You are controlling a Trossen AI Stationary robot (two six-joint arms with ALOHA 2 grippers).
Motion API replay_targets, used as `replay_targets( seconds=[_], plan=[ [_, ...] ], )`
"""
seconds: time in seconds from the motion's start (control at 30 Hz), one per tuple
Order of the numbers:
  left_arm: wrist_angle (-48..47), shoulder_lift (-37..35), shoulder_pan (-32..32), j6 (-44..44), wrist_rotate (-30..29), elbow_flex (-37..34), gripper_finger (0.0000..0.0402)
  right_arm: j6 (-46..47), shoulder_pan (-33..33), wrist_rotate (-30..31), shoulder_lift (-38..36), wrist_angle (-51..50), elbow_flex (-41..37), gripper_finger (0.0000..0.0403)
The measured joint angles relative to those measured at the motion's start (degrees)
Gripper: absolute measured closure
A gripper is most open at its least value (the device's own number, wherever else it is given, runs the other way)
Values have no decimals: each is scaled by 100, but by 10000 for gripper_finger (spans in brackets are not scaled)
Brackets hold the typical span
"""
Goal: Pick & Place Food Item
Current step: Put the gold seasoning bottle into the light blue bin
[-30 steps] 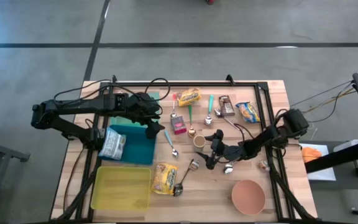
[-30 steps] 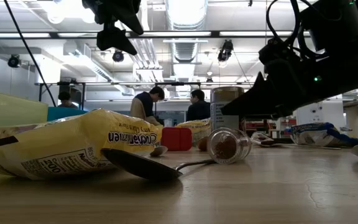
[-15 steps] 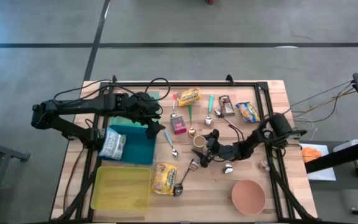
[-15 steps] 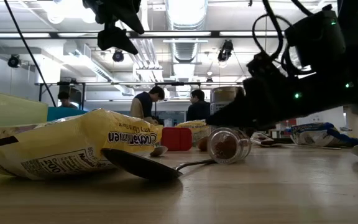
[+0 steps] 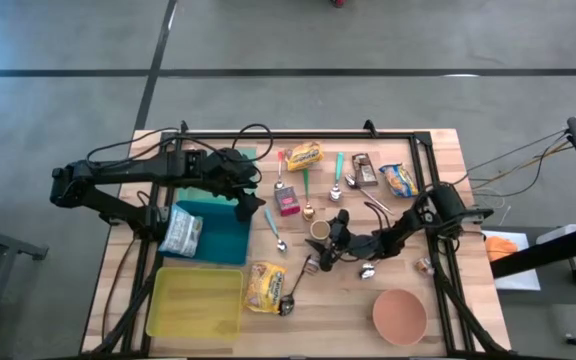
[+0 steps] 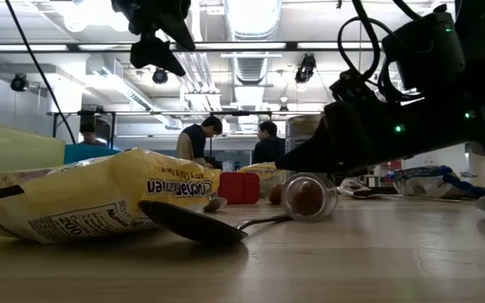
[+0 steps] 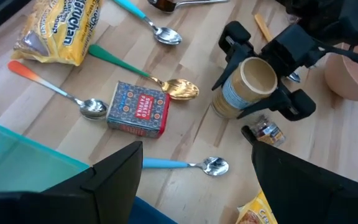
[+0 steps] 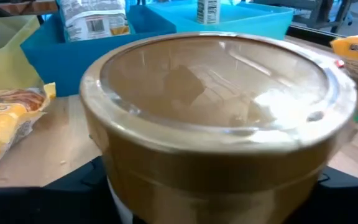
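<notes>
Right gripper (image 5: pixel 324 237) is down at mid-table, its 2 fingers (image 7: pixel 236 38) set either side of the lidded jar, hugging its wall closely; a firm squeeze I cannot tell. The jar stands upright on the wooden table (image 5: pixel 438 160), just beside a gold spoon (image 7: pixel 178 88) and a small spice jar (image 6: pixel 308 197) lying on its side. Left gripper (image 5: pixel 249 198) hangs above the blue bin (image 5: pixel 223 235), fingers spread wide, holding nothing.
</notes>
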Motion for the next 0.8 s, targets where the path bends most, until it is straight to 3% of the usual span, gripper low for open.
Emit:
replay_targets(
  seconds=[0.17,0.47,0.7,0.8],
  plan=[
    [-8,0,0,-2,57,0,92,109,11,-25,-46,-6,-46,137],
    [677,0,-81,293,946,0,92,648,33,-1094,-777,-214,-70,137],
    [1782,0,-416,1864,1018,4,92,1515,33,-1640,-2318,-2090,-17,137],
    [2083,0,-457,1923,1020,7,92,1986,29,-1803,-3045,-2945,47,137]
  ],
)
